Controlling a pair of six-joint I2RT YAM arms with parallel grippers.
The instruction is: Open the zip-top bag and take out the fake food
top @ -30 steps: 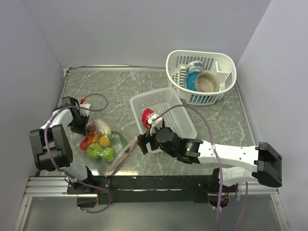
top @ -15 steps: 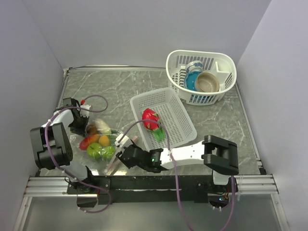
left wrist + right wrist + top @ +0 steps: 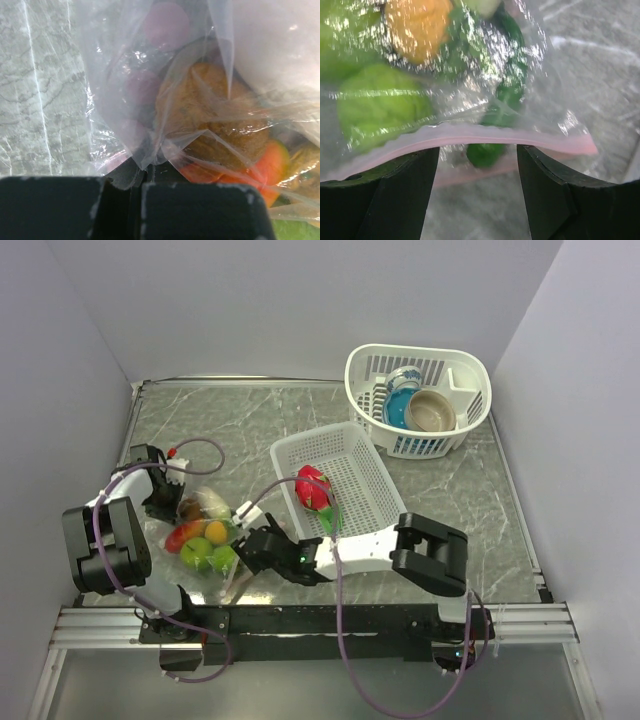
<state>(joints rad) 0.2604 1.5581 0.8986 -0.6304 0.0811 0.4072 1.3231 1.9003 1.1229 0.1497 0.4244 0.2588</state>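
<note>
Two arms are at the zip-top bag [image 3: 208, 505], which lies on the worktop [image 3: 280, 420] at near left. Left jaws: together, clamped on a fold of the bag's film at its far-left corner (left wrist view shows plastic pinched into the seam between them). Right jaws: apart, both dark fingertips at the near edge of the pinkish zip strip [image 3: 485, 134], which runs across the gap; contact cannot be told. A second pink band shows below it, with a dark green piece [image 3: 482, 155] between the two. Fake food [image 3: 197, 552] inside the bag: green, orange, red, plus a brown speckled piece [image 3: 215, 120] against the film. One red-pink piece [image 3: 312, 487] lies in the flat white basket [image 3: 375, 465] right of the bag. Round white basket [image 3: 430, 445], far right, holds a blue cup [image 3: 398, 405] and tan bowl [image 3: 432, 410].
</note>
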